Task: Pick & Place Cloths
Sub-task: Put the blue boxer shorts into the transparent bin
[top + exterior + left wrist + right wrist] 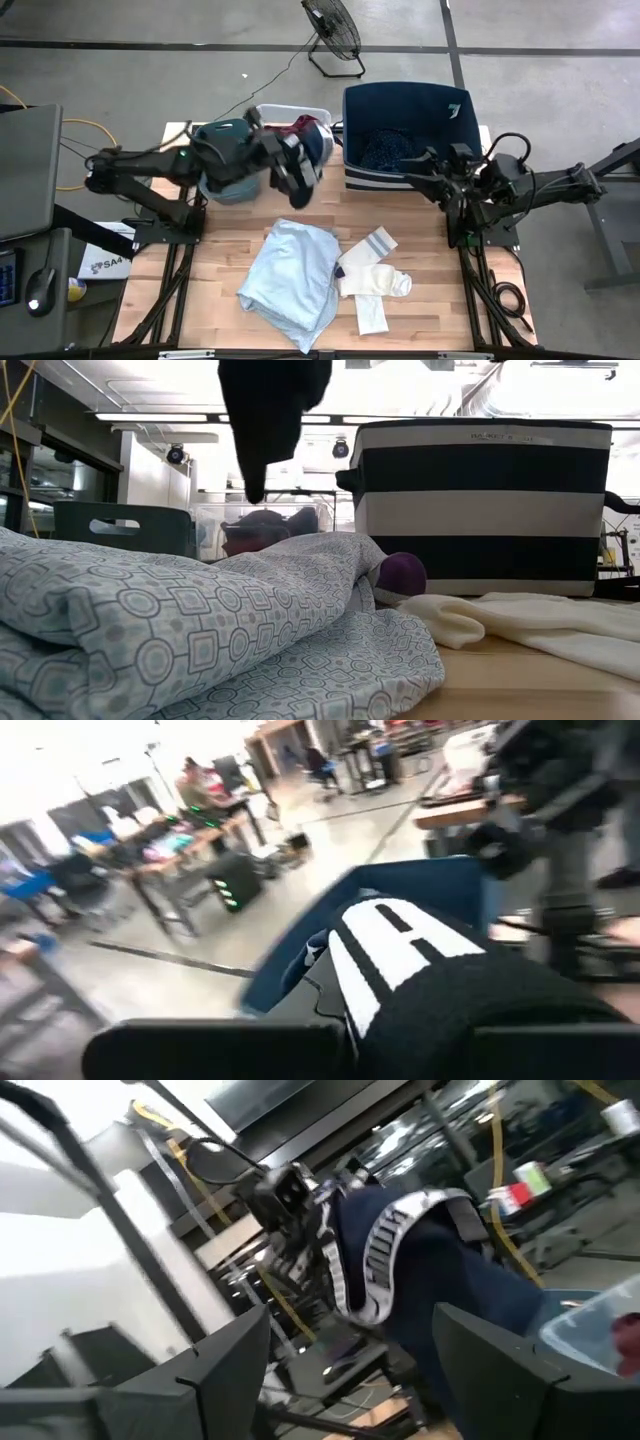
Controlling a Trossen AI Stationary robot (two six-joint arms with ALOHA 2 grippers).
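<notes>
I see the black cloth (300,165) clamped in the left gripper (297,172), hanging off the table between the clear bin (285,118) behind it and the pale-blue cloth (290,270) in front; in the left wrist view the same black cloth (450,995) fills the space between the fingers (215,1050), its white lettering only partly readable, so I cannot make out the word; in the low view its lower end (268,415) dangles from the upper edge, the gripper itself cut off above.

Below and in front of that gripper the pale-blue cloth lies crumpled on the table (440,315); just beside it, toward the right arm, lie the white pieces (372,282), one with a striped cuff; in the low view the patterned pale-blue cloth (180,630) hides most of what is behind it, and a small purple bit (402,573) shows past its fold, though I cannot tell what it is.

A maroon cloth (305,126) sits in the clear bin, mostly hidden by the left arm; a teal bin (225,170) lies under that arm; a dotted navy cloth (385,150) lies in the navy bin (400,105).

The right gripper (432,170) hangs at the navy bin's near corner, well apart from the black cloth; I see its fingers (480,1370) spread with nothing between them.
</notes>
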